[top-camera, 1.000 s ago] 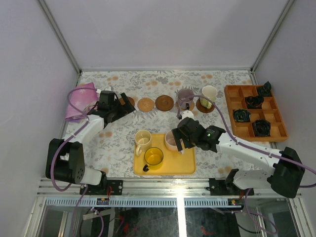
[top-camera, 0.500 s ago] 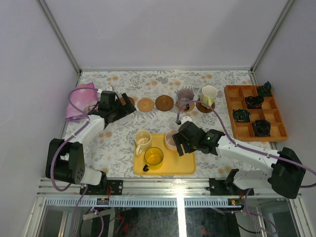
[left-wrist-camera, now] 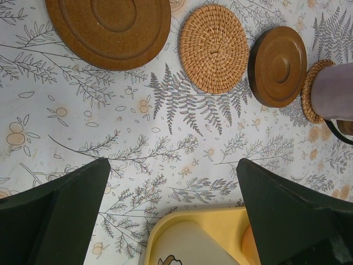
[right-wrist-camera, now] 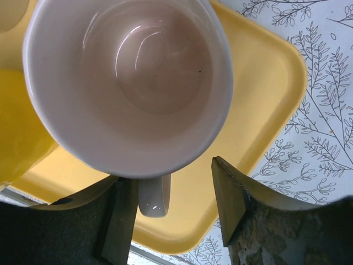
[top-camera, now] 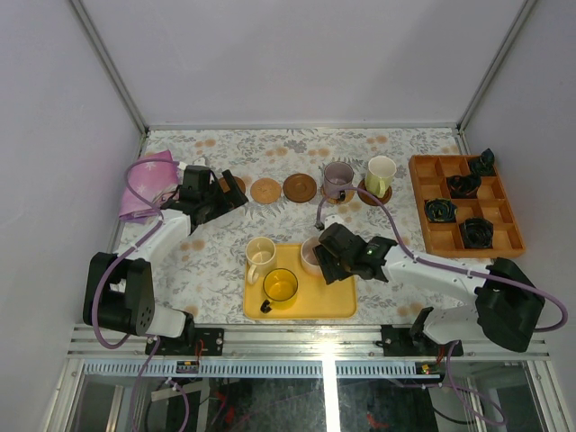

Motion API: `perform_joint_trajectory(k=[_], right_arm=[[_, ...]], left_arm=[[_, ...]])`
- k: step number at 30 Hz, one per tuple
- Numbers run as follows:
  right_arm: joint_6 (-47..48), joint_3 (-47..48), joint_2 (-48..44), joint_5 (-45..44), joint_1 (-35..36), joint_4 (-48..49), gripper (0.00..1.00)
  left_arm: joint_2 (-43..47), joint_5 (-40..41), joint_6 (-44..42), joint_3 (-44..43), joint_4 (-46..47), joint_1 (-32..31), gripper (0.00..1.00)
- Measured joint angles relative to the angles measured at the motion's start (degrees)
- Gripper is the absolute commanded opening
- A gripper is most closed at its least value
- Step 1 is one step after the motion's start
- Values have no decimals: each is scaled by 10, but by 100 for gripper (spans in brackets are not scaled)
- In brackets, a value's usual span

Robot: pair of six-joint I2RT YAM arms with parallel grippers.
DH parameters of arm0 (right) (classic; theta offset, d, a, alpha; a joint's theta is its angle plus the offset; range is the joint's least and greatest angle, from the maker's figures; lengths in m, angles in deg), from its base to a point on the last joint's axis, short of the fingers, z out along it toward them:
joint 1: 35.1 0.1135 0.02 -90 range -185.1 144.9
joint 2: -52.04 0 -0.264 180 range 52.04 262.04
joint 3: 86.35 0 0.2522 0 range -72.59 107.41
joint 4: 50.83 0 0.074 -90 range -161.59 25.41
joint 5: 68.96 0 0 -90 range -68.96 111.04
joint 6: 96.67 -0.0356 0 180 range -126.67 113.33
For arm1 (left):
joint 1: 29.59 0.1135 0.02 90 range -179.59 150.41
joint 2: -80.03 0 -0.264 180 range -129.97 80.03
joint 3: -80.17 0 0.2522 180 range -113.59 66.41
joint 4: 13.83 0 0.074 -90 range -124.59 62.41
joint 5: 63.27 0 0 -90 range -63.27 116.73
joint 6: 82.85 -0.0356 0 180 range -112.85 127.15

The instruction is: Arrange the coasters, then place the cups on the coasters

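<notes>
Right wrist view: the pink cup [right-wrist-camera: 127, 83] is seen on the yellow tray [right-wrist-camera: 265, 88], and its handle [right-wrist-camera: 153, 201] is straddled by the right gripper [right-wrist-camera: 174, 185], whose jaws are parted. The left gripper [left-wrist-camera: 172, 165] is held wide open near three coasters [left-wrist-camera: 215, 48].

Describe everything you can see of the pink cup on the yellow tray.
The pink cup is a small, glossy, ceramic-looking mug, pale pink inside, empty and upright. It stands on the yellow tray, toward the tray's far edge, with the yellow cup close beside it. Its short handle points at the right gripper, whose jaws straddle the handle with a gap on one side.
</notes>
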Motion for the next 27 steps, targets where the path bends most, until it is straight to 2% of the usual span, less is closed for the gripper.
perform_joint_trajectory(k=[5, 11, 14, 22, 27], right_arm=[[4, 2, 24, 1, 0, 6, 47], [10, 8, 37, 10, 1, 11, 19], [11, 10, 37, 10, 2, 12, 1], [8, 18, 37, 6, 6, -1, 0], [7, 61, 38, -19, 17, -47, 0]], left_arm=[[0, 0, 0, 0, -1, 0, 99], [0, 0, 0, 0, -3, 0, 99], [0, 0, 0, 0, -3, 0, 99], [-2, 0, 0, 0, -4, -2, 99], [-2, 1, 0, 0, -4, -2, 99]])
